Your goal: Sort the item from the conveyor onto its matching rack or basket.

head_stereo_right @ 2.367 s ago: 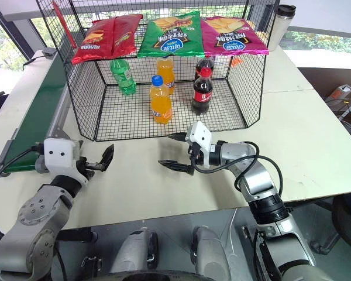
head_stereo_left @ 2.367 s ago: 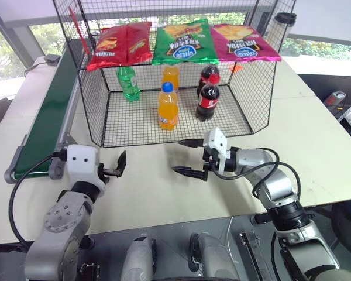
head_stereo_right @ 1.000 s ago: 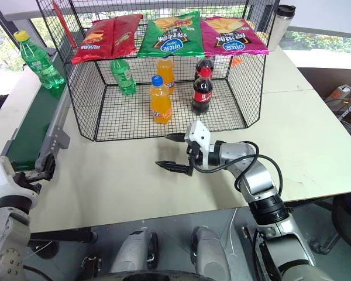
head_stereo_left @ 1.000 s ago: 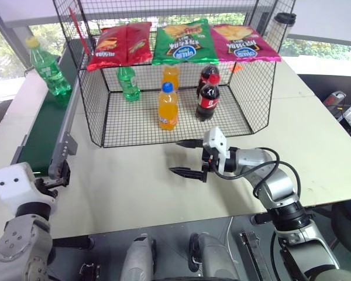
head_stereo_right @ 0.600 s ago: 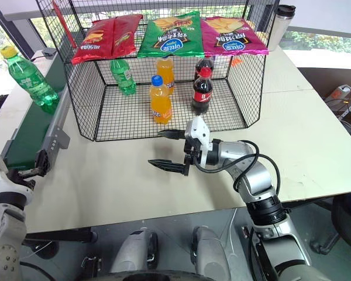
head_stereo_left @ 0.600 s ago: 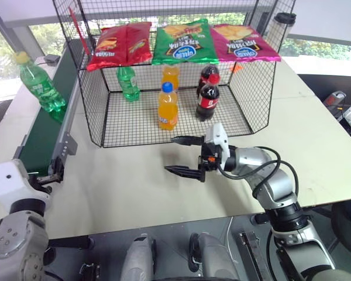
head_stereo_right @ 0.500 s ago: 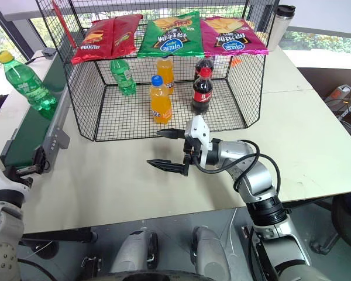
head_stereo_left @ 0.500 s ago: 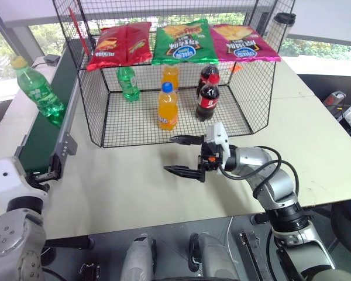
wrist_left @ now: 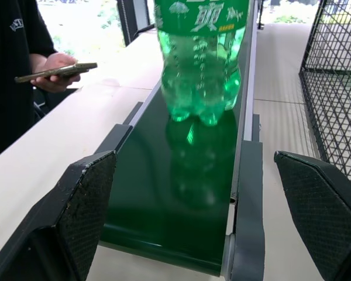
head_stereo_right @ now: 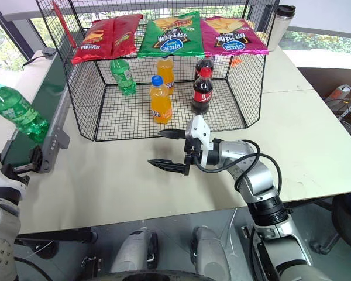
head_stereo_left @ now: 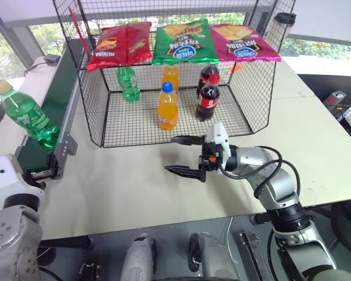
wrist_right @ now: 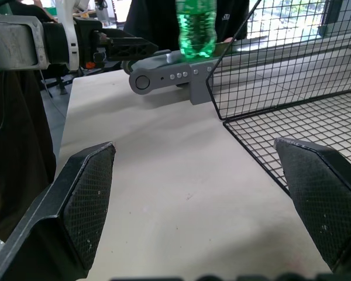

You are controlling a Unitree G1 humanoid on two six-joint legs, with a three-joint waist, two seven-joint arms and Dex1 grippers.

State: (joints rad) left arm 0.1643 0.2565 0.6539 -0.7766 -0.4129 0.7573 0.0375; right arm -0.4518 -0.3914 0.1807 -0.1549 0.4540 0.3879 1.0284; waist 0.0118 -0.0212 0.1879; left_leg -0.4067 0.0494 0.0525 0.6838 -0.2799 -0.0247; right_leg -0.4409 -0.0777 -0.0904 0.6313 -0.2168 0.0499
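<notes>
Riding toward me, the green soda bottle (head_stereo_left: 24, 117) has travelled down the conveyor (head_stereo_left: 47, 123) and now leans near the belt's near end, at about nine o'clock in my head view. My left gripper (wrist_left: 205, 222) sits just off that end with its jaws spread wide and empty, the bottle straight ahead. My right gripper (head_stereo_left: 183, 155) hangs wide open and empty at six o'clock of the wire rack (head_stereo_left: 245, 108).
</notes>
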